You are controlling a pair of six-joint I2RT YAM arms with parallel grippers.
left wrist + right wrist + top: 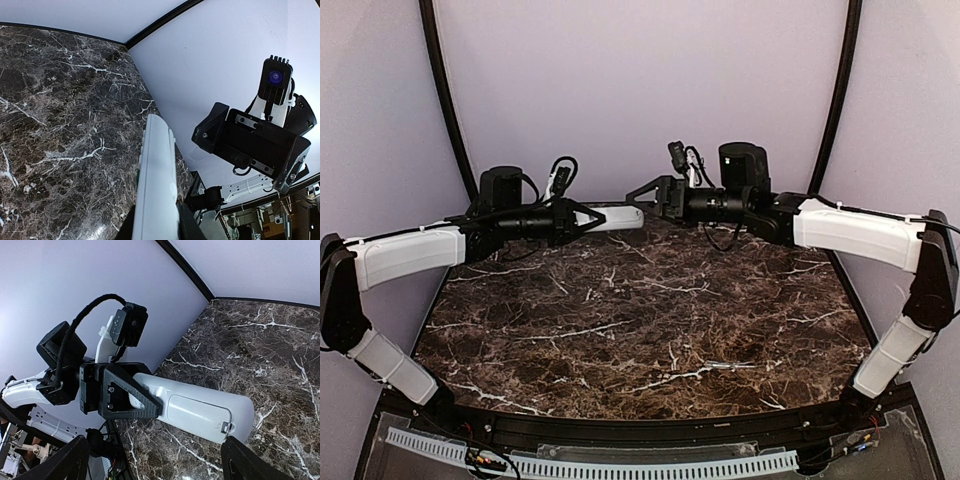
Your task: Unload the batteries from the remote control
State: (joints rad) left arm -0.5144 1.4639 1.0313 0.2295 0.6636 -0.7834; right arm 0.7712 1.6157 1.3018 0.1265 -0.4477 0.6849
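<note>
My left gripper is shut on the white remote control and holds it level above the back of the table. Its free end points right, toward my right gripper. In the left wrist view the remote control runs up from between the jaws of the left gripper. The right wrist view shows the remote control's back, with a closed cover and a small latch near the free end. My right gripper is open, with both fingers above that end and apart from it. The batteries are hidden.
The dark marble table lies under both arms. Pale curved walls with black ribs close in the back and sides. In the left wrist view the right gripper hangs a short way beyond the remote's tip.
</note>
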